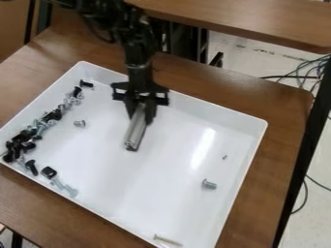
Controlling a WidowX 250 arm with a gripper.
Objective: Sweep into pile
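The black gripper hangs over the upper middle of a white tray, shut on a grey metal bar that slants down toward the tray's middle. Along the tray's left side runs a band of black and silver screws. A black square piece and some silver screws lie at the lower left edge. One small screw sits apart, right of the band. A silver bolt is at the right, a tiny piece above it, and a long screw near the bottom corner.
The tray's raised rim surrounds the work area. It stands on a brown wooden table. Behind is another wooden surface, and cables lie on the floor at the right.
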